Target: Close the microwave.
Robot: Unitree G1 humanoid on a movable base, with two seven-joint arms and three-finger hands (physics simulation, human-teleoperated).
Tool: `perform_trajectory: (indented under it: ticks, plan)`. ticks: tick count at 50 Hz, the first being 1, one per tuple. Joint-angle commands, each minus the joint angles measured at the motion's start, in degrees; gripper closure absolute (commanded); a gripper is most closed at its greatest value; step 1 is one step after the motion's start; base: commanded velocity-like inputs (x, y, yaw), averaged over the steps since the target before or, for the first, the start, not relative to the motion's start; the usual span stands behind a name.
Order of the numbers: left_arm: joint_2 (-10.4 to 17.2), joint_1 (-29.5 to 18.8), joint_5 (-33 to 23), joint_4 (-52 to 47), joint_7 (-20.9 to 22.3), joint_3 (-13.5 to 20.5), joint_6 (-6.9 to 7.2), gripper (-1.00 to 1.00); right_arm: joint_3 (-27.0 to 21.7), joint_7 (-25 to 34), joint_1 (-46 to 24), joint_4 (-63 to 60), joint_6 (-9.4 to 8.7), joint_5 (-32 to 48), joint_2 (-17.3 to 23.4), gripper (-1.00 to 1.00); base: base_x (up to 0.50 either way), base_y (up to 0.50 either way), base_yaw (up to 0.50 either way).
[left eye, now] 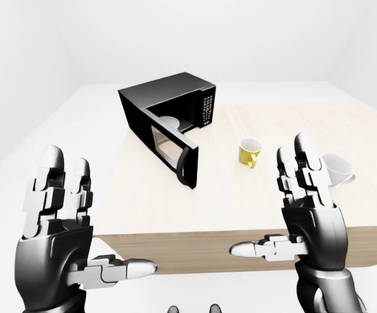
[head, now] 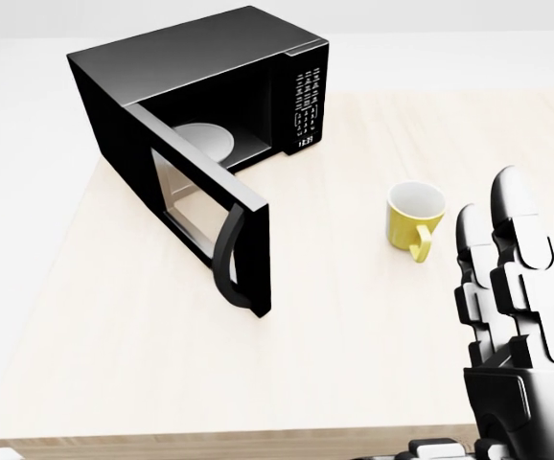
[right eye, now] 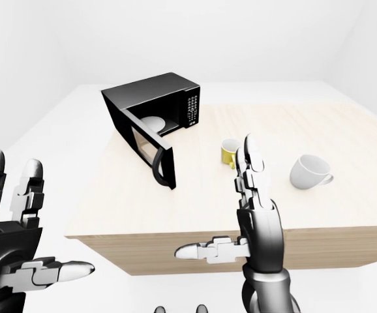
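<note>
right hand, grey and black three-finger type, is raised near the bottom edge of the light wooden table: fingers straight up, thumb out sideways, splayed and empty, touching nothing. left hand same pose at lower left of the left-eye view, fingers spread, thumb pointing right, gripping nothing, off the table's left corner. in the head view only the right hand shows, at lower right.

beyond the right hand: small yellow ceramic mug, upright, handle toward the bottom of the view, interior white, nothing visible in it. to its right in the right-eye view, well apart, a white ceramic mug standing upright, handle to the right, its inside not readable.

black boxy microwave oven sits at the table's upper left in the head view, rotated so its opening faces lower right. its black door with glass window is swung wide, hinged on the left side, curved black handle at the free end nearest the table's bottom edge. cavity holds a round white turntable plate, nothing on it. keypad panel right of the cavity has white button legends too small to read; the display below looks like "13:33", not certain. both hands well apart from the door.
</note>
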State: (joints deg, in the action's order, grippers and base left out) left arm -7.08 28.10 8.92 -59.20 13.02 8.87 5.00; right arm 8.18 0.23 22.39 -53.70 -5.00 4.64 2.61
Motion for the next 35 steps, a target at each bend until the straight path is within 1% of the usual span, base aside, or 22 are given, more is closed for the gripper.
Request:
perform_trajectory:
  ticks: [1,12,35]
  plan:
    - [0.20,-0.53,-0.27,0.25,-0.29,-0.05,0.00,-1.00,0.42,-0.18,-0.09,0.69,0.00,0.26,0.19,-1.00,0.00,0.50,0.00]
    - [0.32,-0.08,-0.64,0.09,-0.39,-0.75,0.00,-1.00,0.34,-0.17,-0.03,0.44,0.00,0.18,0.27,-1.00,0.00,0.50,0.00]
    - [0.50,-0.21,-0.75,0.66,-0.82,-0.91,0.00,-1.00,0.27,-0.04,-0.07,0.57,0.00,0.10,0.28,-1.00,0.00,0.50,0.00]
